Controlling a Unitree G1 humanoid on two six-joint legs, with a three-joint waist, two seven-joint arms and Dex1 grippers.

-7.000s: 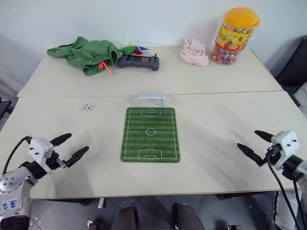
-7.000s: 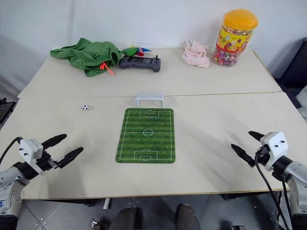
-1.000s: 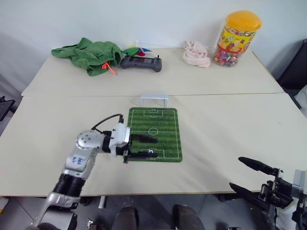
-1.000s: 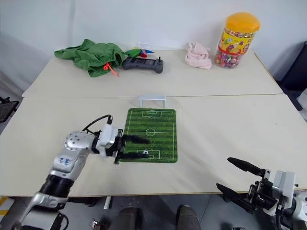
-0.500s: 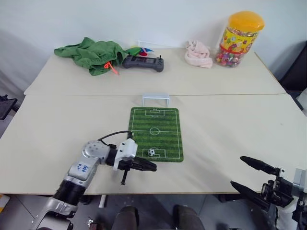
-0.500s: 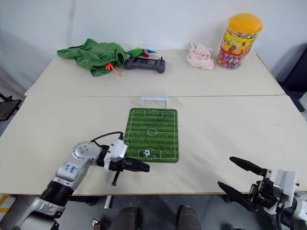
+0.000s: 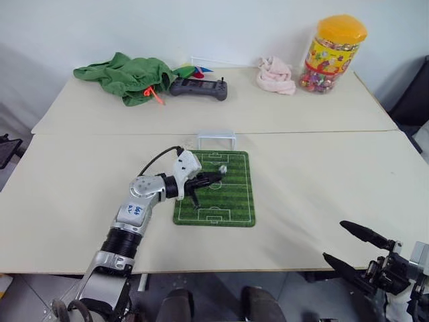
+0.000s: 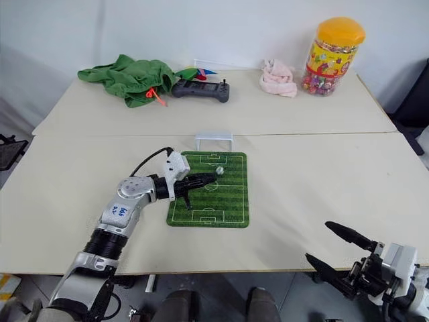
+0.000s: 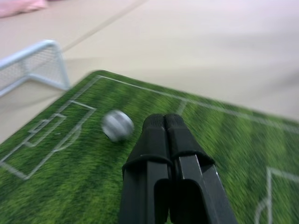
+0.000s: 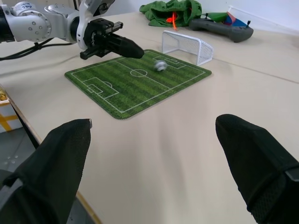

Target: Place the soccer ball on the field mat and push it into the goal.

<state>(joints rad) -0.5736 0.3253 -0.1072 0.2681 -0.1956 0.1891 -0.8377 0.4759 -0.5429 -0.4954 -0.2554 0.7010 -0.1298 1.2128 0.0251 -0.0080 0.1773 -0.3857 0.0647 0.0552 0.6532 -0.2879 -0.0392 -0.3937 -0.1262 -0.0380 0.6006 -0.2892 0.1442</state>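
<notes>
Two steps are asked, and the first is done: on the field mat [image 7: 216, 188], just short of the goal [image 7: 215, 139], the soccer ball [image 7: 222, 170] is seen near the far penalty area. It is still to be driven in. The left gripper [image 7: 213, 177] is pressed closed and empty just behind it; the right gripper [image 10: 159, 154] is spread apart, idle.

A bare test room or lab: plain white wall [image 7: 201, 27], two beige desks [image 7: 301, 168] pushed together, a handheld controller [image 7: 198, 87].
</notes>
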